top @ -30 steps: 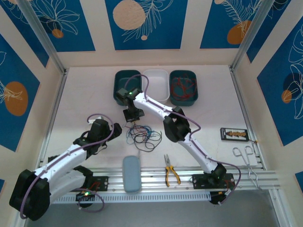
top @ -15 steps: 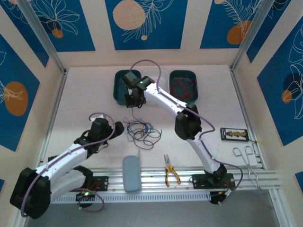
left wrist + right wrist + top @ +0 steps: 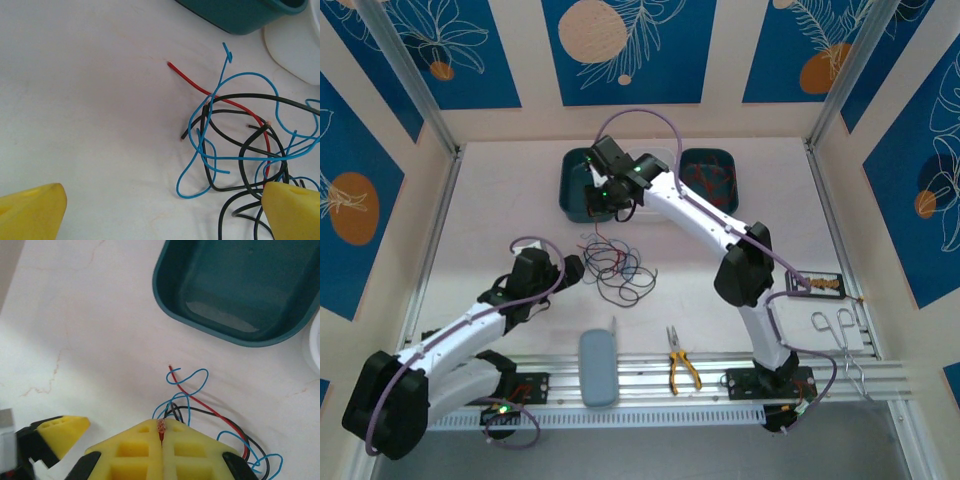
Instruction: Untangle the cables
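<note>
My left gripper (image 3: 570,270) hangs wide open just left of the cables (image 3: 618,268), a red, black and blue tangle on the table (image 3: 500,200); my right gripper (image 3: 161,432), near the teal tray (image 3: 240,295), is pinched tight on one wire's end.

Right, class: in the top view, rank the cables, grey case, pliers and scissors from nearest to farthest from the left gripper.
1. Cables, just right of the left gripper.
2. Grey case, below it in the view.
3. Pliers, right of the case.
4. Scissors, far right edge.
</note>
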{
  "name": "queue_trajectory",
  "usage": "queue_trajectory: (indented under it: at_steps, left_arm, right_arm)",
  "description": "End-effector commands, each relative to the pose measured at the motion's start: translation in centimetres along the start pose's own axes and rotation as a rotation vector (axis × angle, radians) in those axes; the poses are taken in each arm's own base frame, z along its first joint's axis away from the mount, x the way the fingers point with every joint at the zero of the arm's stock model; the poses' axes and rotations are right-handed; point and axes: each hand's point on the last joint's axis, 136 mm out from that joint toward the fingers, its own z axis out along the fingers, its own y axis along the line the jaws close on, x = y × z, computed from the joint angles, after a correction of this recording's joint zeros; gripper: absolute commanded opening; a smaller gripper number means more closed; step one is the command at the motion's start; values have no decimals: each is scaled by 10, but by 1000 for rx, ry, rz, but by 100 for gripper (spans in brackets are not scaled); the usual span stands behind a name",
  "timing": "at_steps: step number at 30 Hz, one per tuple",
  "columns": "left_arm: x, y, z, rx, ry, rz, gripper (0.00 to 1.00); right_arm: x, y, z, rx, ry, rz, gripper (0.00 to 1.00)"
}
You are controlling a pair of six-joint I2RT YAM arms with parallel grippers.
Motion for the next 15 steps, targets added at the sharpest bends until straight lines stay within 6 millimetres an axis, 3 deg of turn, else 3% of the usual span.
queue_trajectory:
  at_steps: [1,15]
  left_arm:
    - [-4,-8,2,36,-3,15,100]
    - [-4,-16,8,62,15,19,100]
  right_arm:
    - [-9,25,-37,-92,-72,-40,0]
    - [-17,61,-119,-167,-296,-205,0]
